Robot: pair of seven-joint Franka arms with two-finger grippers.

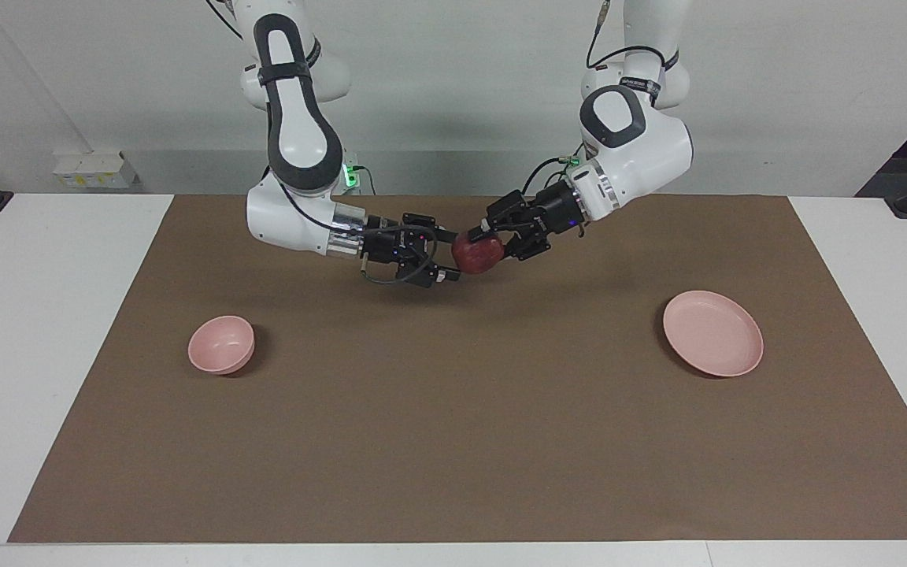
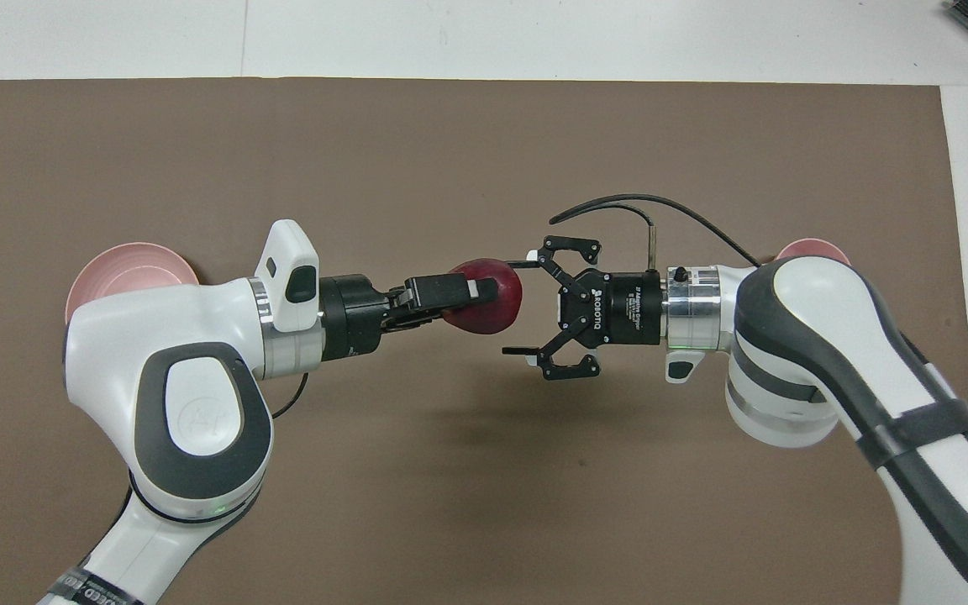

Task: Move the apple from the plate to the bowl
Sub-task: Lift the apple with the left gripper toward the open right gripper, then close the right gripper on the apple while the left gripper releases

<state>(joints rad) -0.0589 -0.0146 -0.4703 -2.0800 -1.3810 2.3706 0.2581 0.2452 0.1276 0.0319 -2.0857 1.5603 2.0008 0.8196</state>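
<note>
My left gripper (image 1: pixel 490 242) is shut on the dark red apple (image 1: pixel 477 253) and holds it in the air over the middle of the brown mat. In the overhead view the left gripper (image 2: pixel 484 298) reaches in sideways with the apple (image 2: pixel 492 309) in it. My right gripper (image 1: pixel 447 253) faces it, open, with its fingertips (image 2: pixel 526 265) at the apple's free side; it also shows in the overhead view (image 2: pixel 516 308). The pale pink plate (image 1: pixel 713 333) lies empty toward the left arm's end, partly hidden in the overhead view (image 2: pixel 127 265). The small pink bowl (image 1: pixel 221 344) stands empty toward the right arm's end, mostly hidden in the overhead view (image 2: pixel 812 249).
The brown mat (image 1: pixel 453 441) covers most of the white table (image 1: pixel 36 331). A white socket box (image 1: pixel 91 169) sits at the wall by the right arm's end. A green light shows on the right arm near its wrist.
</note>
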